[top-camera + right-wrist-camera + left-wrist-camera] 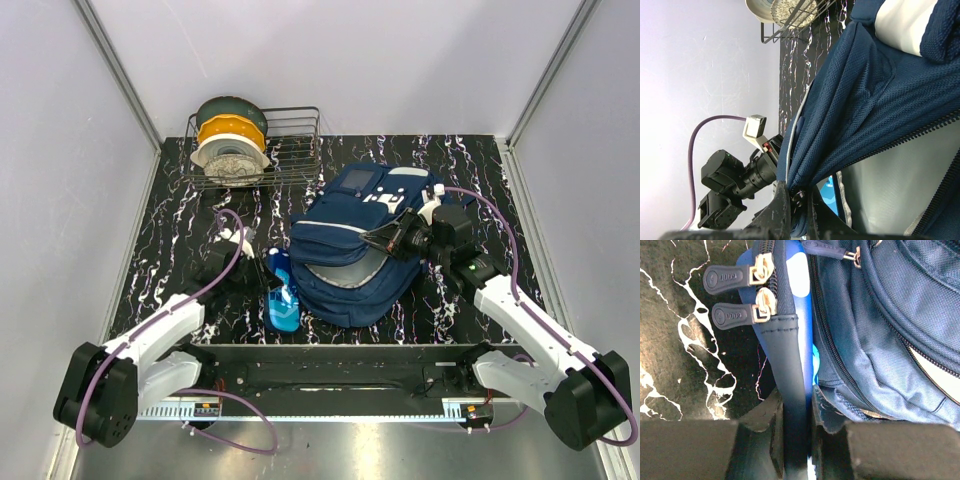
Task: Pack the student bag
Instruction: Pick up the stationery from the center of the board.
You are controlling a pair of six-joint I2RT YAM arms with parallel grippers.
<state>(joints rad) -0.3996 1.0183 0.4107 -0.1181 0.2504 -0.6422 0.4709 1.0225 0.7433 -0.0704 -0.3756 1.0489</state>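
Jaws of my right gripper (797, 194) pinch the large navy fabric student bag (345, 262) at frame centre, while my left gripper (796, 412) is clamped on a bright blue zipped pouch (284, 312).

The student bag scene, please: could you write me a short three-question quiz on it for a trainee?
1. True or false: the right claw pinches fabric of the student bag.
2. Where does the wire rack stand? A back left; B front right; C on the bag.
3. How many rubber zip pulls hang on the blue pouch edge that the left claw grips?
Key: 1 true; 2 A; 3 two.
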